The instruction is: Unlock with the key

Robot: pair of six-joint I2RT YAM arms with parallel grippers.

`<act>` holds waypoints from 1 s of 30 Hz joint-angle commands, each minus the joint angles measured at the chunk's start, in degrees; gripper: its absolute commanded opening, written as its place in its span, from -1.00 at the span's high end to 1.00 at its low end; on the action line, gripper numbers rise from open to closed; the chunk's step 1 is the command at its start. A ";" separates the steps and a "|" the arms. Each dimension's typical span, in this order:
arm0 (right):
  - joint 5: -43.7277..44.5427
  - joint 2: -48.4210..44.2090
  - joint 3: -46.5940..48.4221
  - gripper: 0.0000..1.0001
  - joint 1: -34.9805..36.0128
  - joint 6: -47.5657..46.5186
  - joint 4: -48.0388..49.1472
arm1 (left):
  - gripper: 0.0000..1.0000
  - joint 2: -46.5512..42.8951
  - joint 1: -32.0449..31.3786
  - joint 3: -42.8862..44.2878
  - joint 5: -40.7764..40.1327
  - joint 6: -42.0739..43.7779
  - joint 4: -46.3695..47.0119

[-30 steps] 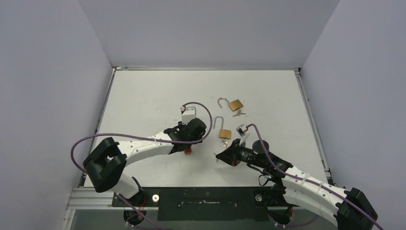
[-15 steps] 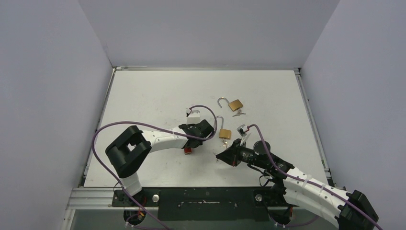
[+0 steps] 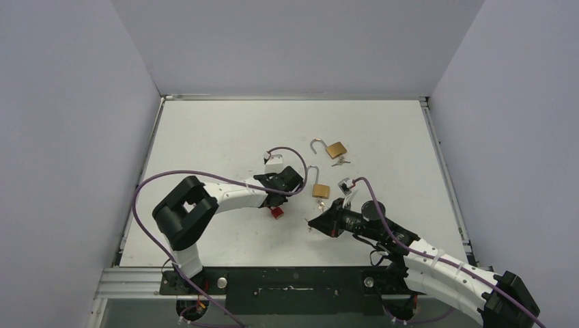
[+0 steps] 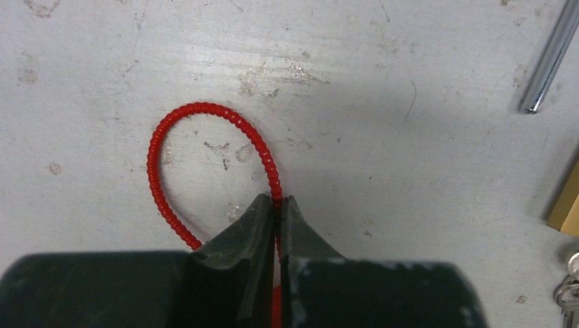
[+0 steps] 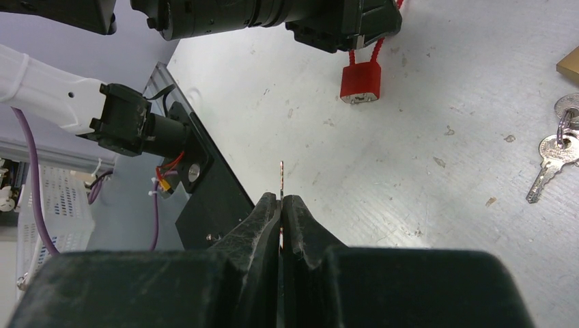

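**Item 1: red padlock**. Small red body with a beaded red cable shackle that loops out over the table. It sits near the middle of the table, on the left arm's side. The body is beside the left fingertips, towards the table's front edge. Whether it rests on the surface or hangs just clear cannot be told.

**Item 2: left gripper**. Fingers are pressed together, pinching one leg of the cable shackle between the tips. The rest of the loop curves away ahead and to the left in the wrist view.

**Item 3: key**. Seen edge-on as a thin blade standing out from the right fingertips. It is held apart from the red padlock, with bare table between them. In the right wrist view the padlock lies ahead and to the right of the blade's tip.

**Item 4: right gripper**. Fingers are clamped tight on the key. It is well above the table, just right of the red padlock in the top view.

**Item 5: nearer brass padlock**. Its steel shackle is swung open. It lies between the two grippers, slightly beyond them, with a key bunch just beside it.

**Item 6: farther brass padlock**. Its shackle is also open, with small keys close beside it. It is well apart from both grippers.
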 commanded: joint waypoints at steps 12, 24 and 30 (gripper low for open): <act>9.83 1.59 2.91 1.00 -0.32 0.71 -5.39 | 1.00 -21.58 -1.97 -10.19 25.71 14.73 29.94; 31.34 5.22 10.34 1.00 -0.97 2.71 -24.97 | 1.00 -22.47 -1.95 -23.45 49.73 9.53 55.45; 34.69 8.61 12.30 1.00 -1.59 3.25 -28.17 | 1.00 -13.97 -2.17 -29.94 55.95 -10.26 80.54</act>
